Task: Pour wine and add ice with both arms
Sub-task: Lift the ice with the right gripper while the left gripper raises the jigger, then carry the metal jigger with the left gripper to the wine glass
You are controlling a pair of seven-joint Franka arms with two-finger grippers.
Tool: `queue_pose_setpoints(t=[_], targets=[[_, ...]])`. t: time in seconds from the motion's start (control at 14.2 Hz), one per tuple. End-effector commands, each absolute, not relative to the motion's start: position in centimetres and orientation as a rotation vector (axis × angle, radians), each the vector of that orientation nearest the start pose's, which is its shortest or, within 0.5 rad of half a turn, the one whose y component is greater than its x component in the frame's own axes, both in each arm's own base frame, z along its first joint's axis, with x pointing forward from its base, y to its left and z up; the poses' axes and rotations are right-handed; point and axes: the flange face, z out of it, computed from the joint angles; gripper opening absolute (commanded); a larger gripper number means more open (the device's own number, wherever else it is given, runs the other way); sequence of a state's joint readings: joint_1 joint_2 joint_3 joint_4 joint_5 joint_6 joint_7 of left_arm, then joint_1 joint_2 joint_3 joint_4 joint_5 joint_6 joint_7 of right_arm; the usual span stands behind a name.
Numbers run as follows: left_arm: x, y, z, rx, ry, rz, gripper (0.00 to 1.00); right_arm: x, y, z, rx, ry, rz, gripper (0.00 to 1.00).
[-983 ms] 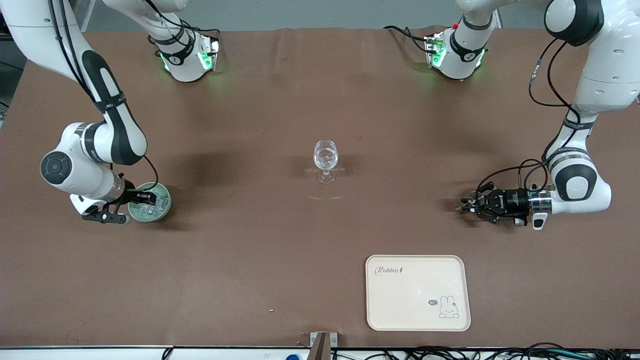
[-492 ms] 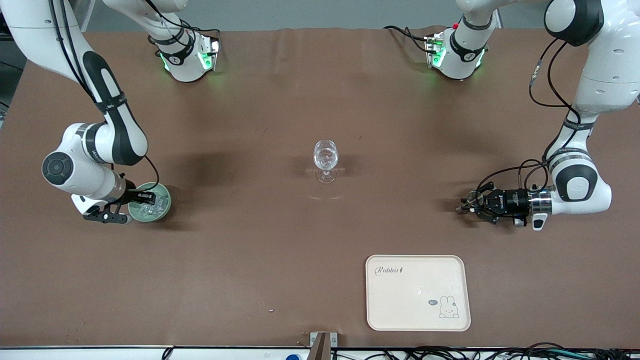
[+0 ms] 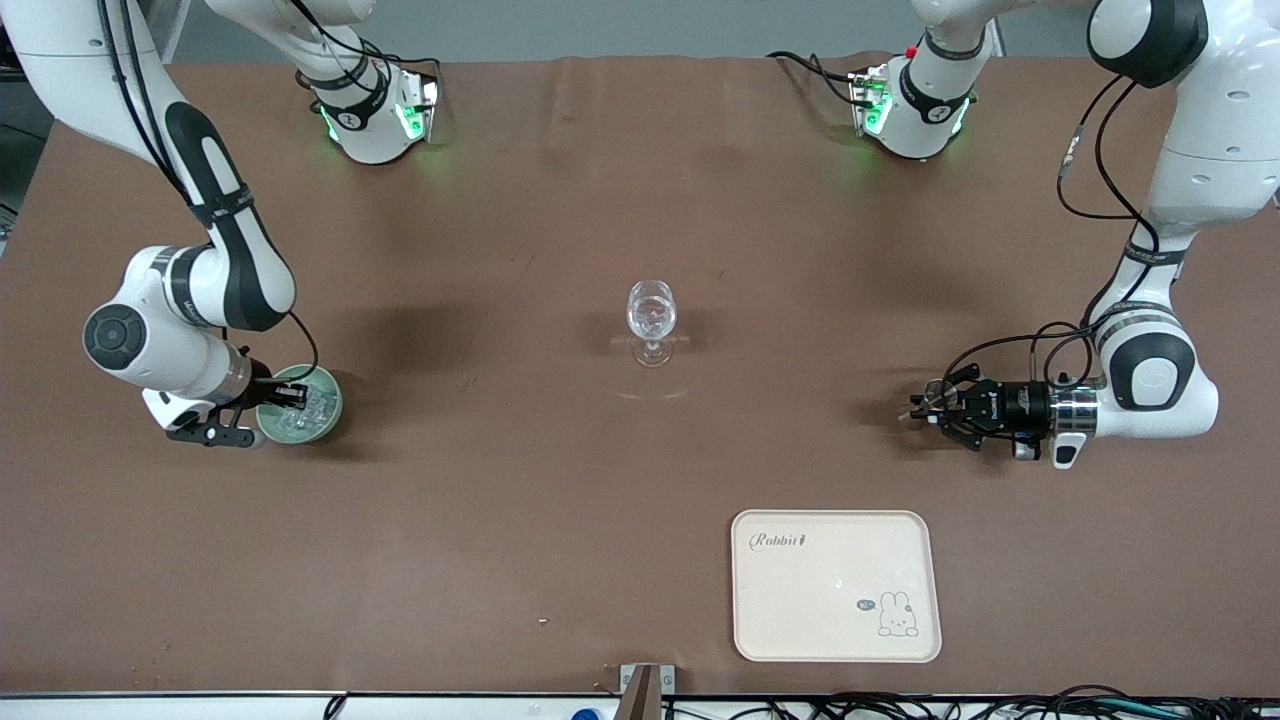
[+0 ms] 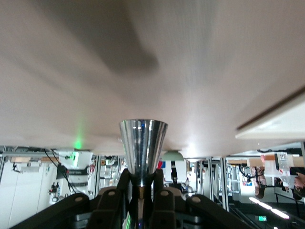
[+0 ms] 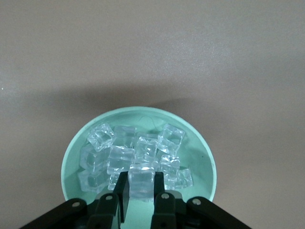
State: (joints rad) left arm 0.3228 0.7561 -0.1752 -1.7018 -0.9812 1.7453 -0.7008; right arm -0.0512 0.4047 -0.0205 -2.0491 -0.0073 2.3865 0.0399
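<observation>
A pale green bowl (image 5: 205, 152) holding a heap of ice (image 5: 119, 152) stands at the right arm's end of the table (image 3: 335, 408). My right gripper (image 5: 141, 178) reaches down into the bowl (image 3: 293, 398) and is shut on one clear ice cube (image 5: 141, 188). My left gripper (image 3: 922, 411) hovers low over the table at the left arm's end, lying sideways and pointing toward the stemmed glass (image 3: 651, 318) at mid-table. It is shut (image 4: 142, 185) on the narrow end of a shiny metal cone-shaped cup (image 4: 143, 140). Wine is out of view.
A cream tray (image 3: 835, 585) with a rabbit drawing lies nearer the front camera than the left gripper. Both green-lit arm bases (image 3: 375, 115) (image 3: 905, 105) stand along the table's edge farthest from the front camera. Brown tabletop spreads between the bowl, glass and tray.
The right gripper's fingers have closed on an ice cube in the bowl. The left gripper has slid slightly toward mid-table, still holding the metal cup.
</observation>
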Motion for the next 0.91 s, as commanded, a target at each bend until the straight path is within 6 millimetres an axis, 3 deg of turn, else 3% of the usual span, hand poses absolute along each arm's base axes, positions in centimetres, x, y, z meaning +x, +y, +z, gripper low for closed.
queue_pose_setpoints(t=[0.0,0.21,0.49,0.84], targets=[[62.4,-0.8,20.1,1.597,1.394,-1.131,0.01,59.2,-4.2,25.6,-3.153,0.157,0.061,0.01],[62.2,-3.2,20.8,1.608,1.361,-1.154,0.01,60.6,-4.2,29.9,-3.152,0.158,0.075,0.01],[61.4,-7.4,21.2,1.646,1.356,-1.131,0.01,61.8,-4.6,39.2,-3.153,0.169,0.124,0.01],[59.3,-12.4,21.1,1.663,1.374,-1.11,0.01,58.7,-4.4,49.3,-3.155,0.171,0.073,0.02]])
